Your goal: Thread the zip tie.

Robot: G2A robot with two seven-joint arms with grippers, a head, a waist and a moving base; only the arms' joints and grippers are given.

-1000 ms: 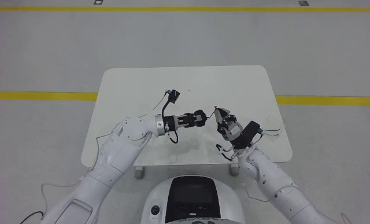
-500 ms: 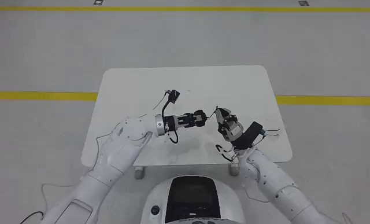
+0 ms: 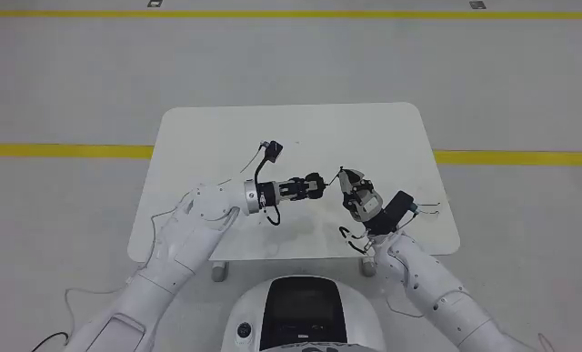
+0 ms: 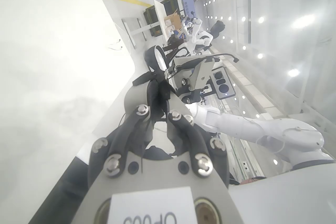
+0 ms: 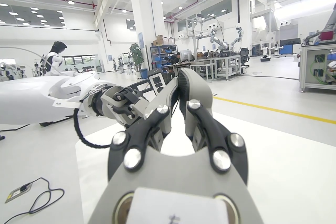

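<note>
— How is the left gripper?
— Closed on a black zip tie; one short end sticks out past the fingertips; the rest is hidden between the pads.
— And the right gripper?
— Fingers pressed together; a thin dark strip sits in the seam, too fine to name.
— Where are they?
— Nearly tip to tip above the middle of the white table; from above the zip tie is barely a thread.

Zip tie: thin black strap, held off the table, pinched between left gripper and right gripper, above the middle of the table, slightly right of centre.
</note>
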